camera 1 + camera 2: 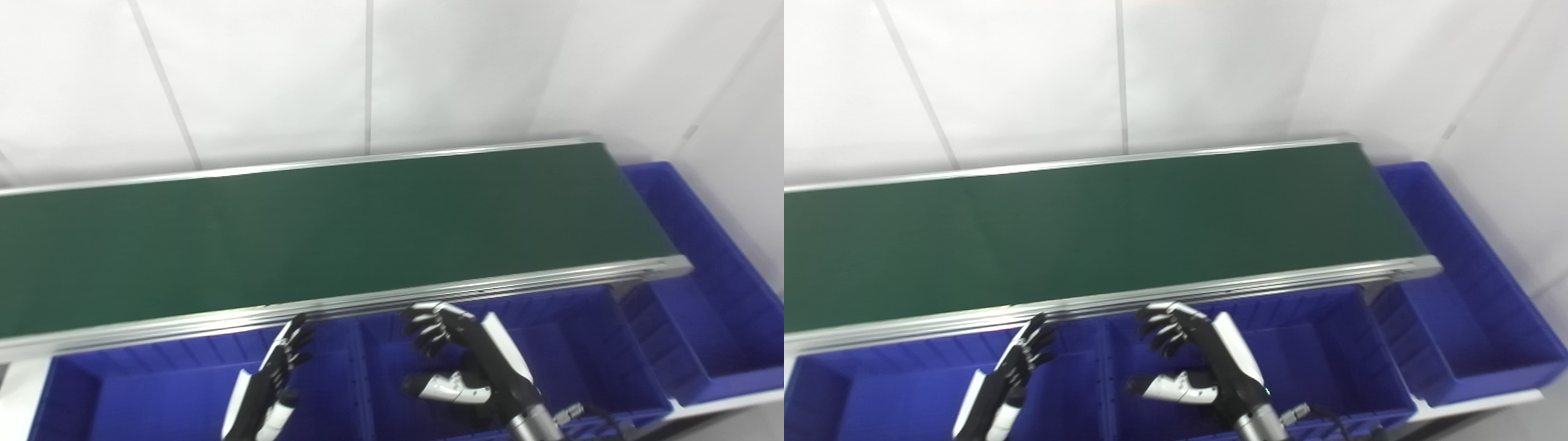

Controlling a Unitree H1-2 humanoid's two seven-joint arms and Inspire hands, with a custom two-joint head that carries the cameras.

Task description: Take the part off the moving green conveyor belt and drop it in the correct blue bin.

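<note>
No part is seen on the green conveyor belt; the left hand and right hand are held released, empty, just below its near rail, above the blue bins.

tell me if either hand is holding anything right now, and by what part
Nothing is held. The left hand and right hand are both open and empty above the blue bins, and no part shows on the green conveyor belt.
</note>
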